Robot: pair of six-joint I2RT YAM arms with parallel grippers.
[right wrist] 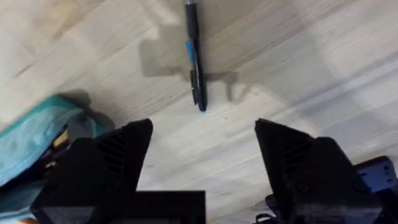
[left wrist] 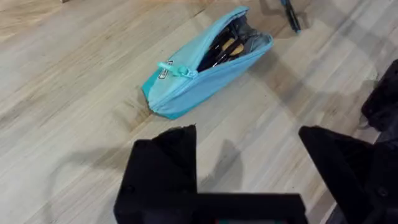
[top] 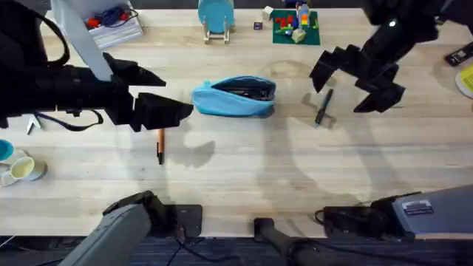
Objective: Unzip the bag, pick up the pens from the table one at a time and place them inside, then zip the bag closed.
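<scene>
Lying crosswise on the table (top: 236, 170) — unzipped bag (top: 234, 97).

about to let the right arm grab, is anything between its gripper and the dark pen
Nothing visible. The right gripper is open above the dark pen, which lies alone on bare table, apart from the bag.

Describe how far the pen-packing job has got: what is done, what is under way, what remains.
Done: the bag lies unzipped on the table. Under way: the open right gripper hovers by the dark pen; the left gripper, open, is above the orange pen. Left: both pens go in, then zipping.
</scene>
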